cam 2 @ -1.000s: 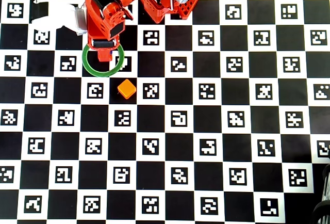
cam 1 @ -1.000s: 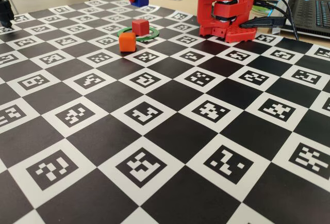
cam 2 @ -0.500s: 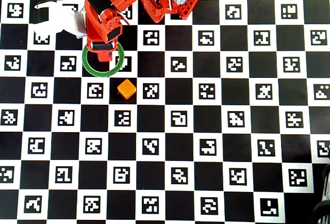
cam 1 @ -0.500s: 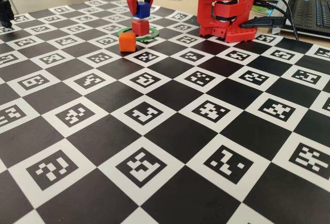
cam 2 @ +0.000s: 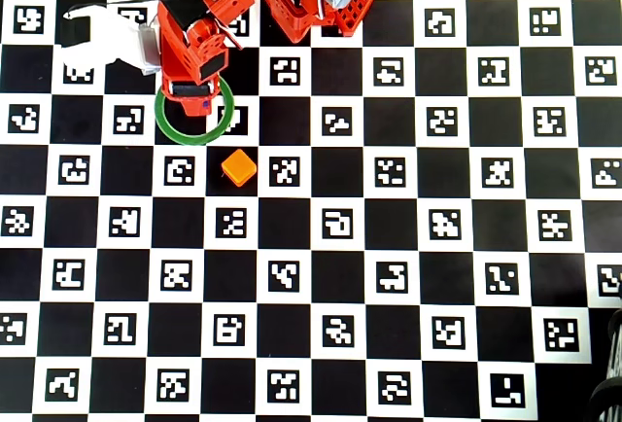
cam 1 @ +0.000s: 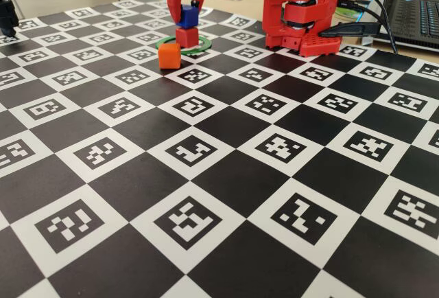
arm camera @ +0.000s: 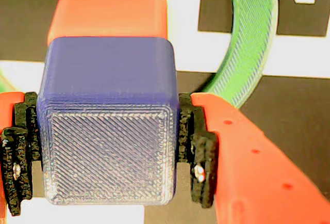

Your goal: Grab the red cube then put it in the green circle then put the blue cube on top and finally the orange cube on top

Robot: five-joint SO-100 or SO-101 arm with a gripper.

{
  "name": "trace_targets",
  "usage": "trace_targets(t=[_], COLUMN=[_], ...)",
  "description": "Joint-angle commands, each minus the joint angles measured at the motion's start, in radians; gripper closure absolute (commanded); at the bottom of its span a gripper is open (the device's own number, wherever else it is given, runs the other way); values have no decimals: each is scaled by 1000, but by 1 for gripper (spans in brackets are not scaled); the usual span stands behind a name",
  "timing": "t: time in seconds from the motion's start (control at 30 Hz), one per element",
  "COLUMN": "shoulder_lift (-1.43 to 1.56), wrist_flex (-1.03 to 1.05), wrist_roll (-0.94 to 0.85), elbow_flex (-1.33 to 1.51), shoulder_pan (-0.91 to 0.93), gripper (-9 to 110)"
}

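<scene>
The claw is clamped on the blue cube, its black pads pressed against two opposite faces, holding it just above the red cube, which sits inside the green circle, likely for stacking. The orange cube waits on the tabletop just outside the ring. Whether blue touches red is unclear; overhead, the arm hides both cubes.

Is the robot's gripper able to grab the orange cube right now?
Probably not yet: the gripper is shut on the blue cube over the red cube. The orange cube sits uncovered beside the green circle.
</scene>
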Motion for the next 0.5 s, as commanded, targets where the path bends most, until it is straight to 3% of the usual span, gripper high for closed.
trace_targets(t=[0.0,0.47], shoulder_lift=[8,9], wrist_flex=[-12,-40], wrist_roll=[-11,-26], elbow_flex=[-8,17], shoulder_pan=[11,12], gripper=[96,96])
